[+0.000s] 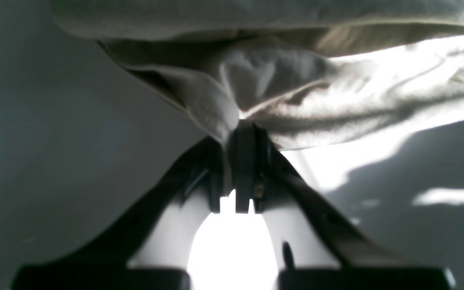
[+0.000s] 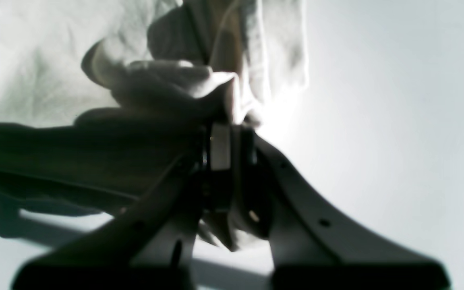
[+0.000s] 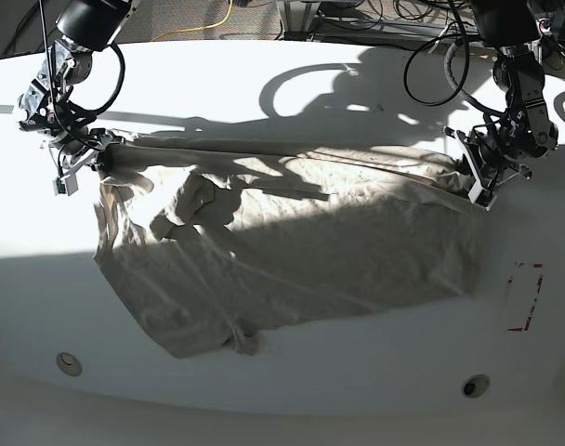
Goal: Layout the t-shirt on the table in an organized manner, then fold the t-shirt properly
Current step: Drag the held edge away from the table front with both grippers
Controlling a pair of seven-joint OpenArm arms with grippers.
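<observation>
With my left claw (image 3: 475, 178) and my right claw (image 3: 85, 149) each clamped on a far corner of the t-shirt (image 3: 292, 251), it sags between and below them onto the table (image 3: 292, 390), rumpled, barely spread, no fold yet made.

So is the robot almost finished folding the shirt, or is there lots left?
Lots left. Done so far: both grippers have grabbed the t-shirt, the left gripper and right gripper each shut on one end of its far edge. In hand: that edge is stretched between them while the rest lies on the table, wrinkled, with one near corner bunched. Left: smoothing it flat and every fold; none shows yet.
</observation>
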